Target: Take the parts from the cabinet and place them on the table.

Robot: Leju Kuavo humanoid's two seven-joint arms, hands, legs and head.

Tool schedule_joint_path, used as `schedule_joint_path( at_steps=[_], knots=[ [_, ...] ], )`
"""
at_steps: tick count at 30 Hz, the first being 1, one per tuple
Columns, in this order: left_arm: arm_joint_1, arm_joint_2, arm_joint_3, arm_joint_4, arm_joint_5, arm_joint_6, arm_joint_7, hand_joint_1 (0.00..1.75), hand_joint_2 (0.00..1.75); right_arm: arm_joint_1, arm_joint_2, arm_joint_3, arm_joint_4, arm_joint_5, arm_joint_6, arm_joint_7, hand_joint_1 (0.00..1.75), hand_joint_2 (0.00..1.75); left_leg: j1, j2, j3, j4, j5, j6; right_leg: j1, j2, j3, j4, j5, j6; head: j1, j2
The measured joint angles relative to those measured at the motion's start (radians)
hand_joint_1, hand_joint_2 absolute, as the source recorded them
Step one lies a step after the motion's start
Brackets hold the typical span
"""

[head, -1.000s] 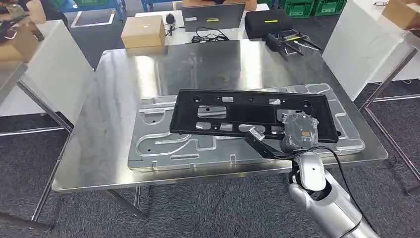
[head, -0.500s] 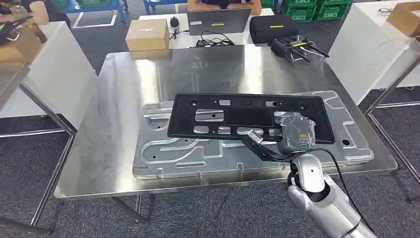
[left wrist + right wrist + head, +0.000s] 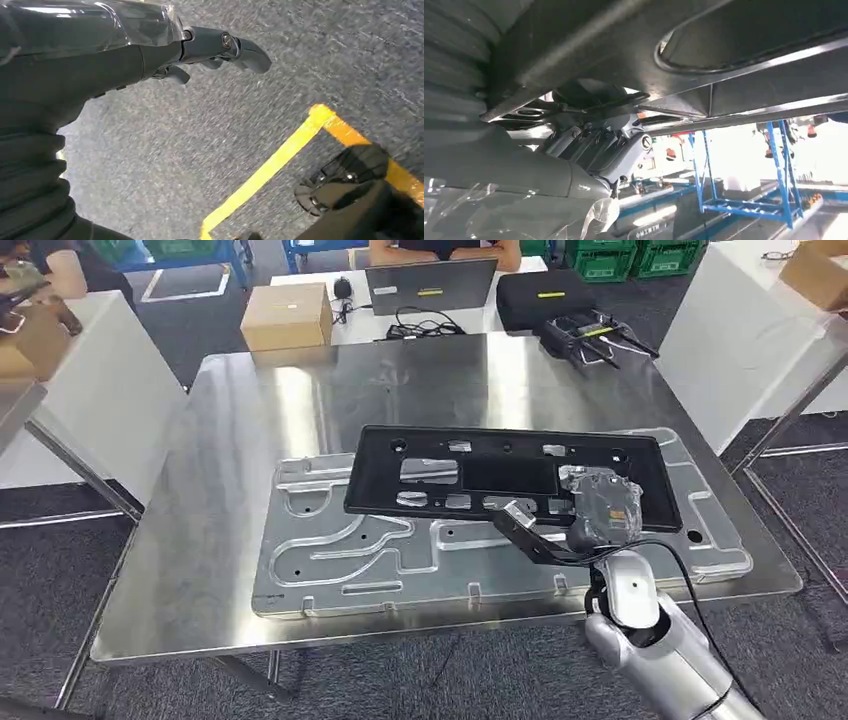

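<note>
Though the long black plastic panel (image 3: 505, 476) looks light, it is wide and probably a bit whippy, so carried from one end it would want to sag and twist. In the head view it sits across the middle of the frame, over the pressed silver metal sheet (image 3: 340, 555) that lies on the shiny steel desk (image 3: 230, 420). The right hand (image 3: 600, 508), wrapped in clear film, holds it near its right end, lower right of centre; whether the panel rests on the sheet or hangs just above it, I cannot tell. At the top edge sit a cardboard box (image 3: 287, 316) and a laptop (image 3: 430, 285).

Over in the left wrist view, the left hand (image 3: 100, 55) hangs above grey carpet, its dark fingers (image 3: 235, 45) at upper centre, loosely apart with nothing in them.

From the right wrist view, the panel's ribbed underside (image 3: 704, 55) runs across the top, and the right hand's fingers (image 3: 594, 145), left of centre, reach up under its rim. A hold on that stiffened rim seems wiser to me than on the thin flat face.
</note>
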Motion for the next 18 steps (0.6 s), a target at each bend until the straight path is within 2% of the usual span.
schedule_joint_path(
  at_steps=[2, 3, 4, 5, 7, 8, 9, 10, 11, 13, 14, 15, 18],
  knots=[
    [0.002, 0.000, 0.006, 0.003, 0.001, 0.000, -0.003, 0.00, 1.75, 0.002, 0.000, 0.000, 0.000, -0.001, -0.001, -0.006, 1.75, 1.75, -0.005, 0.000, 0.000, 0.003, -0.007, 0.008, -0.005, -0.002, 0.004, -0.005, -0.004, 0.013, 0.000, 0.000],
    [0.002, 0.000, 0.009, 0.005, 0.001, -0.002, -0.004, 0.00, 1.75, 0.000, 0.000, 0.000, 0.000, -0.002, -0.001, -0.009, 1.75, 1.75, -0.004, -0.001, 0.011, -0.007, -0.004, 0.012, -0.002, -0.003, 0.011, -0.012, -0.005, 0.020, 0.000, 0.000],
    [0.004, 0.000, 0.011, 0.005, 0.001, -0.003, -0.005, 0.00, 1.75, 0.001, 0.000, -0.001, 0.001, -0.002, -0.002, -0.010, 1.75, 1.75, 0.008, 0.000, 0.026, -0.022, 0.004, 0.016, -0.006, -0.005, 0.012, -0.002, -0.010, 0.023, 0.000, 0.000],
    [0.004, 0.000, 0.013, 0.007, 0.001, -0.004, -0.006, 0.00, 1.75, 0.000, 0.000, -0.001, 0.001, -0.002, -0.003, -0.011, 1.75, 1.75, 0.008, -0.001, 0.033, -0.026, 0.002, 0.021, 0.001, -0.005, -0.001, 0.033, -0.030, 0.023, 0.000, 0.000],
    [0.004, 0.000, 0.015, 0.011, 0.001, -0.005, -0.006, 0.00, 1.75, -0.001, 0.000, 0.000, 0.002, -0.003, -0.005, -0.018, 1.75, 1.75, 0.008, 0.000, 0.042, -0.026, -0.002, 0.030, 0.000, -0.005, -0.086, 0.198, -0.104, 0.025, 0.000, 0.000],
    [0.003, 0.000, 0.015, 0.013, 0.001, -0.006, -0.007, 0.00, 1.75, 0.002, 0.000, 0.001, 0.005, -0.003, -0.004, -0.022, 1.75, 1.75, 0.007, 0.000, 0.045, -0.026, -0.006, 0.033, 0.000, -0.005, -0.132, 0.276, -0.125, 0.028, 0.000, 0.000],
    [0.003, 0.000, 0.015, 0.016, 0.001, -0.008, -0.008, 0.00, 1.75, 0.004, 0.000, 0.002, 0.010, -0.003, -0.003, -0.024, 1.75, 1.75, 0.007, -0.001, 0.048, -0.025, -0.010, 0.033, 0.000, -0.005, -0.162, 0.316, -0.127, 0.030, 0.000, 0.000],
    [0.005, 0.000, 0.015, 0.018, 0.001, -0.009, -0.010, 0.00, 1.75, 0.007, 0.000, 0.003, 0.014, -0.003, -0.003, -0.025, 1.75, 1.75, 0.007, -0.003, 0.053, -0.025, -0.014, 0.032, -0.001, -0.005, -0.168, 0.306, -0.104, 0.031, 0.000, 0.000],
    [0.007, -0.001, 0.015, 0.018, 0.001, -0.010, -0.010, 0.00, 1.75, 0.007, 0.000, 0.003, 0.016, -0.003, -0.003, -0.027, 1.75, 1.75, 0.008, -0.005, 0.059, -0.025, -0.019, 0.030, -0.002, -0.005, -0.150, 0.251, -0.062, 0.031, 0.000, 0.000],
    [0.008, -0.001, 0.015, 0.020, 0.001, -0.013, -0.013, 0.00, 1.75, 0.003, 0.000, 0.003, 0.020, -0.003, -0.001, -0.028, 1.75, 1.75, 0.008, -0.008, 0.073, -0.022, -0.032, 0.021, -0.004, -0.007, -0.069, 0.063, 0.039, 0.029, 0.000, 0.000],
    [0.006, -0.001, 0.016, 0.024, 0.001, -0.013, -0.014, 0.00, 1.75, -0.002, 0.000, 0.003, 0.024, -0.004, 0.000, -0.029, 1.75, 1.75, 0.003, -0.009, 0.073, -0.017, -0.040, 0.012, -0.003, -0.009, -0.042, -0.004, 0.052, 0.028, 0.000, 0.000],
    [0.005, -0.001, 0.017, 0.027, 0.002, -0.013, -0.015, 0.00, 1.75, -0.004, 0.003, 0.003, 0.026, -0.007, 0.000, -0.031, 1.75, 1.75, -0.002, -0.009, 0.071, -0.011, -0.051, 0.008, -0.003, -0.007, -0.040, -0.007, 0.052, 0.020, 0.000, 0.000],
    [0.005, -0.001, 0.022, 0.032, 0.005, -0.013, -0.019, 0.00, 1.75, -0.004, 0.005, 0.003, 0.033, -0.012, -0.001, -0.037, 1.75, 1.75, 0.001, -0.007, 0.075, -0.016, -0.057, -0.002, 0.004, -0.004, -0.040, -0.006, 0.044, 0.005, 0.000, 0.000]
  ],
)
